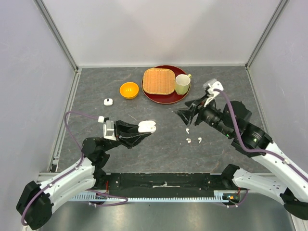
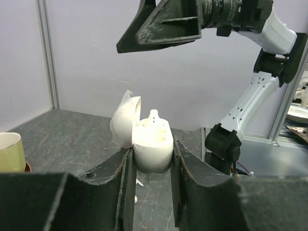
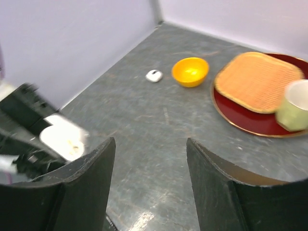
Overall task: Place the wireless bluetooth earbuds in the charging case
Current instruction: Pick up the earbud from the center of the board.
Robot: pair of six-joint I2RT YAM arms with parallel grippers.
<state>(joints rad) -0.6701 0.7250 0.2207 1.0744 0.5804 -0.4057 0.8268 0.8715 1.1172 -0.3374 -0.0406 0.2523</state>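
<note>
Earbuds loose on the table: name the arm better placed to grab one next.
Right. The right gripper is open, empty and nearest the loose earbuds; the left gripper is shut on the open charging case.

Going off the red tray (image 1: pixel 168 98): the orange bowl (image 1: pixel 129 90) sits just left of it, with a small white case (image 1: pixel 108 101) further left. Straight in front of the tray the table (image 1: pixel 166 144) is bare, a lane between the left gripper (image 1: pixel 146 128) and the right gripper (image 1: pixel 186 113), which hangs front-right. Three loose earbuds (image 1: pixel 188 140) litter the floor nearer than that, front-right too.
</note>
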